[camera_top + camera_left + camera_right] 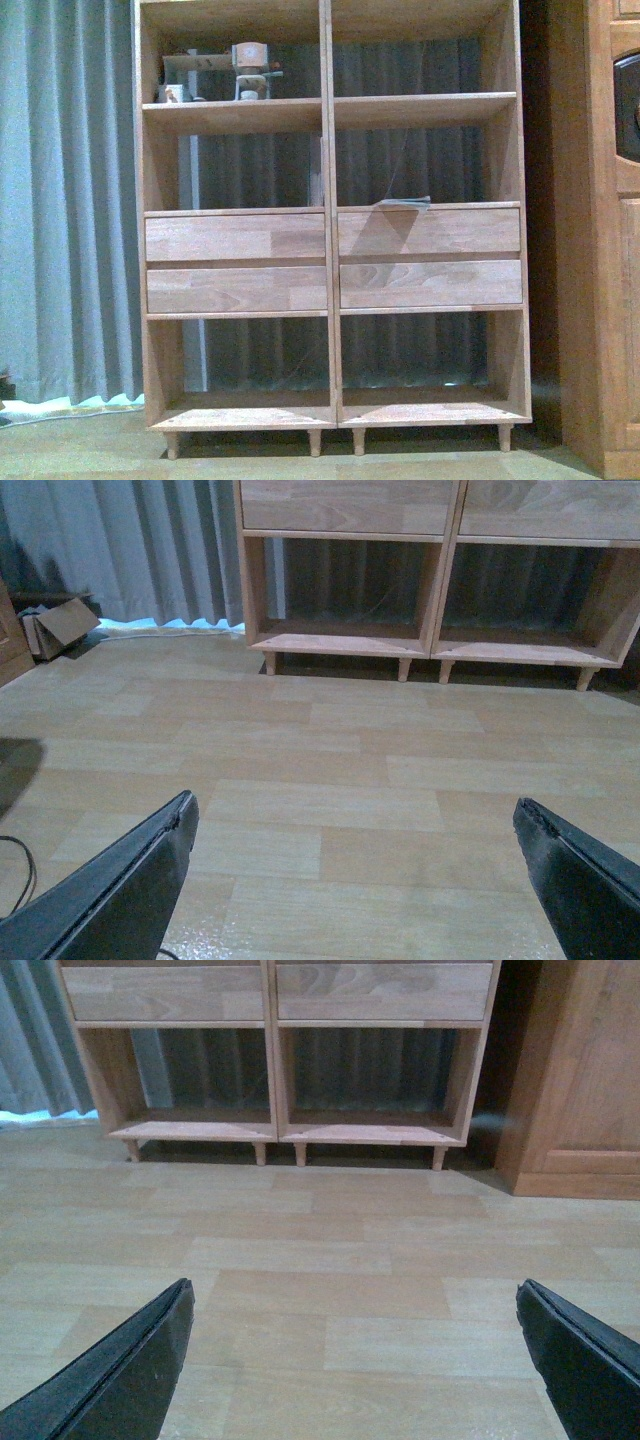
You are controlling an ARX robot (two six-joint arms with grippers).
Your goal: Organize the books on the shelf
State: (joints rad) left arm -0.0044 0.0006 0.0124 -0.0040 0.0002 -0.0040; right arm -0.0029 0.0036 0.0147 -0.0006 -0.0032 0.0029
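The shelf (330, 110) is a light wood open bookcase with two columns and four plain drawer fronts, filling the front view. A thin flat blue-grey thing (403, 203), possibly a book, lies on the board above the right drawers. Something thin, likely a book or books, also stands upright at the right end of the compartment above the left drawers. The shelf's two bottom compartments (340, 640) (280, 1130) hold nothing. My left gripper (354, 802) hangs open over bare wood-pattern floor, well short of the shelf. My right gripper (353, 1287) is likewise open above the floor with nothing between its fingers. Neither arm appears in the front view.
A darker wooden cabinet (600, 250) (580, 1080) stands close to the shelf's right side. Grey-blue curtains (60, 200) hang behind and to the left. Small ornaments and a mug (250, 75) sit on the upper left board. A cardboard box (60, 625) lies on the floor at left.
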